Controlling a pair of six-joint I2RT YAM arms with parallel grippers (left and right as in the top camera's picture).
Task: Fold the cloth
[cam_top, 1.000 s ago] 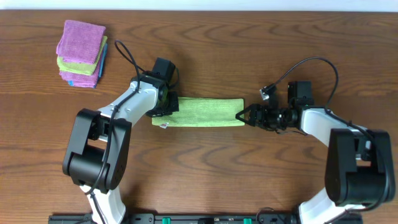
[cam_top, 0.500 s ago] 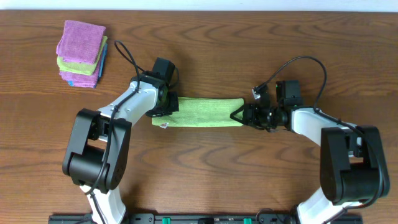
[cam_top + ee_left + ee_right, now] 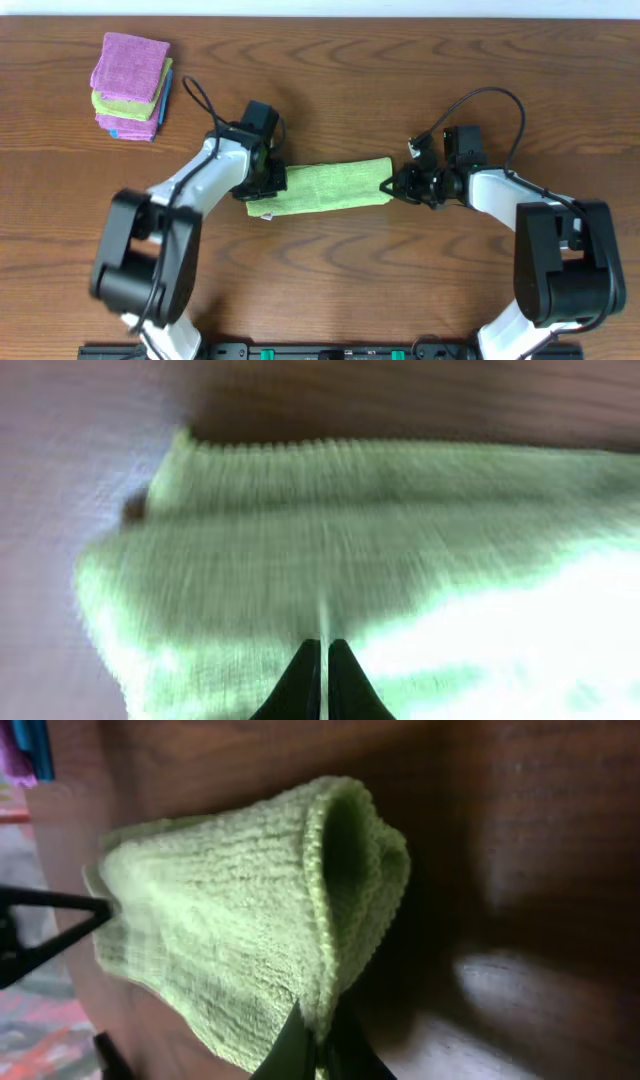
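Note:
The cloth [image 3: 325,186] is a light green towel folded into a long strip across the middle of the wooden table. My left gripper [image 3: 270,184] is shut on its left end; in the blurred left wrist view the cloth [image 3: 330,540] fills the frame above the pinched fingertips [image 3: 323,655]. My right gripper [image 3: 392,185] is shut on the right end. In the right wrist view the cloth [image 3: 240,920] bulges up in a rounded fold, its edge clamped between the dark fingers [image 3: 318,1040].
A stack of folded cloths [image 3: 132,85], purple on top with green, purple and blue below, lies at the far left of the table [image 3: 330,290]. Cables loop above both arms.
My right gripper has moved left onto the cloth's right end and shut on it. The left end has shifted slightly toward the table's front, so the strip now slants.

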